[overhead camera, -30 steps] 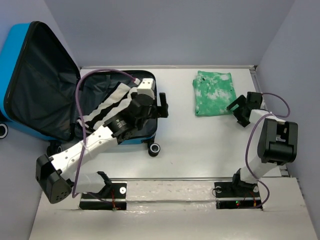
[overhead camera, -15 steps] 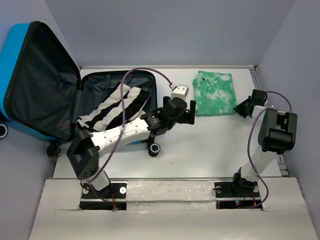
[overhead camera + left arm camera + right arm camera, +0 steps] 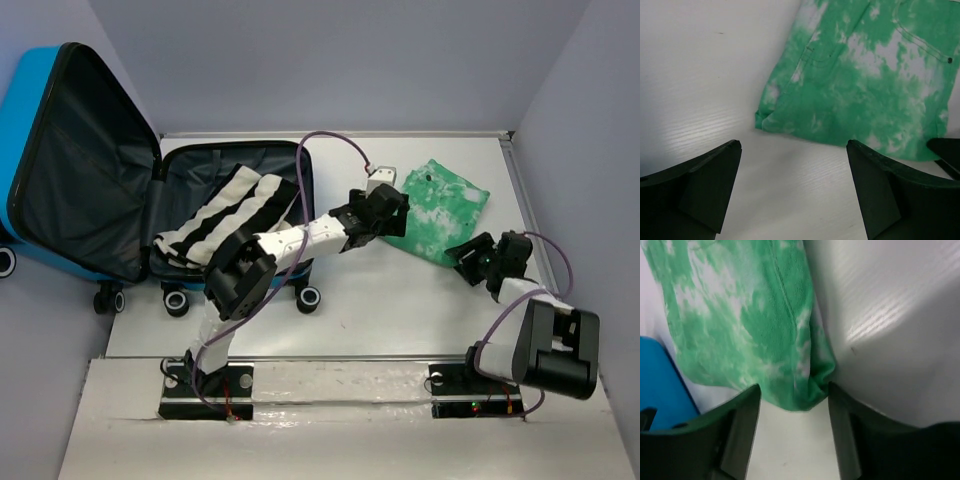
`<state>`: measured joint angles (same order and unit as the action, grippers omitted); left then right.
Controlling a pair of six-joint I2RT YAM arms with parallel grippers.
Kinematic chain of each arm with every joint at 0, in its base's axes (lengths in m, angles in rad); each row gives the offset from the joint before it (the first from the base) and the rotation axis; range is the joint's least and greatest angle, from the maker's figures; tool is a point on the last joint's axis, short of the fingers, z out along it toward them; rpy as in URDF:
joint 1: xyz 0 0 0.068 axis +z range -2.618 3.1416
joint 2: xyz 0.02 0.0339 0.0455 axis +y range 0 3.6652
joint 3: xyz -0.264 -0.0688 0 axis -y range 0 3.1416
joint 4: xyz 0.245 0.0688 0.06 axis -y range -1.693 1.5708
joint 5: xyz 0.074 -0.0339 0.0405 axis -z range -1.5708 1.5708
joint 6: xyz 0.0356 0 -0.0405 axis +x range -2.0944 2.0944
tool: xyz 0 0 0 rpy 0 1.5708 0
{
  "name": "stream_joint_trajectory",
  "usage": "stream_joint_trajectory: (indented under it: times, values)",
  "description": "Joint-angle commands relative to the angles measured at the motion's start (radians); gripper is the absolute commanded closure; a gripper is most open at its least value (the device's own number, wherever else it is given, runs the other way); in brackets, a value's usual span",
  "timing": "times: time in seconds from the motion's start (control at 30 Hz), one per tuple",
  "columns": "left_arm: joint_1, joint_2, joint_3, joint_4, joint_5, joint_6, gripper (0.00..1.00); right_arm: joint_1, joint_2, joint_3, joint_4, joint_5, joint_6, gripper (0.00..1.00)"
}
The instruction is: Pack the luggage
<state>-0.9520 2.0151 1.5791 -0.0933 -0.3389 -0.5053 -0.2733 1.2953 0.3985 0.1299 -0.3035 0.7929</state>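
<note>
One of two garments looks packed: the striped garment (image 3: 235,210) lies in the lower half of the open luggage (image 3: 80,170), which sits well to the left of the fingers of the left gripper (image 3: 792,150), its lid raised. The green garment (image 3: 440,205) lies on the table (image 3: 350,310), just ahead of the left fingers, which are spread wide with nothing between them. A corner of the green cloth sits between the fingers of the right gripper (image 3: 795,390), which are parted and not pinching it. What seems left is to grip the green garment, carry it into the luggage and shut the lid.
</note>
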Motion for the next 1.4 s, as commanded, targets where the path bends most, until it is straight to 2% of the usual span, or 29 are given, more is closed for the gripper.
stream_joint_trajectory:
  times: [0.0, 0.03, 0.2, 0.33, 0.43, 0.57, 0.73, 0.8, 0.87, 1.0, 1.13, 1.2, 1.23, 1.27, 1.37]
  values:
    - [0.038, 0.065, 0.143, -0.043, 0.018, 0.007, 0.01, 0.008, -0.111, 0.006, -0.059, 0.018, -0.052, 0.21]
    - [0.044, 0.095, 0.174, -0.066, 0.021, 0.013, 0.01, 0.008, -0.111, 0.044, -0.081, 0.05, -0.07, 0.14]
    - [0.076, 0.181, 0.26, -0.129, 0.061, 0.016, 0.01, 0.008, -0.058, 0.183, -0.092, 0.176, -0.109, 0.11]
    - [0.098, 0.249, 0.352, -0.178, 0.126, 0.024, 0.01, -0.006, 0.124, 0.327, -0.092, 0.239, -0.123, 0.03]
    - [0.099, 0.316, 0.394, -0.21, 0.185, 0.027, 0.01, -0.017, 0.226, 0.43, -0.096, 0.256, -0.142, 0.02]
    - [0.101, 0.346, 0.38, -0.194, 0.231, 0.014, 0.01, -0.017, 0.419, 0.525, -0.108, 0.187, -0.173, 0.01]
    - [0.102, 0.372, 0.384, -0.181, 0.267, 0.007, 0.02, -0.017, 0.528, 0.597, -0.113, 0.054, -0.167, 0.01]
    - [0.102, 0.373, 0.374, -0.175, 0.273, 0.005, 0.05, -0.017, 0.561, 0.608, -0.102, -0.006, -0.155, 0.01]
    - [0.105, 0.367, 0.355, -0.163, 0.275, 0.005, 0.13, -0.017, 0.587, 0.628, -0.093, -0.057, -0.135, 0.03]
    - [0.11, 0.358, 0.335, -0.143, 0.288, -0.002, 0.22, -0.017, 0.65, 0.658, -0.07, -0.132, -0.097, 0.06]
    - [0.111, 0.355, 0.321, -0.114, 0.302, -0.012, 0.34, -0.017, 0.682, 0.66, -0.029, -0.181, -0.06, 0.21]
    - [0.111, 0.358, 0.314, -0.097, 0.317, -0.018, 0.43, -0.017, 0.691, 0.651, -0.004, -0.195, -0.031, 0.49]
    - [0.111, 0.358, 0.311, -0.092, 0.319, -0.021, 0.48, -0.017, 0.693, 0.643, 0.013, -0.201, -0.02, 0.49]
    - [0.111, 0.356, 0.308, -0.088, 0.322, -0.025, 0.54, -0.017, 0.696, 0.637, 0.048, -0.222, -0.006, 0.62]
    - [0.111, 0.344, 0.288, -0.057, 0.333, -0.025, 0.66, -0.017, 0.699, 0.605, 0.127, -0.261, 0.037, 0.79]
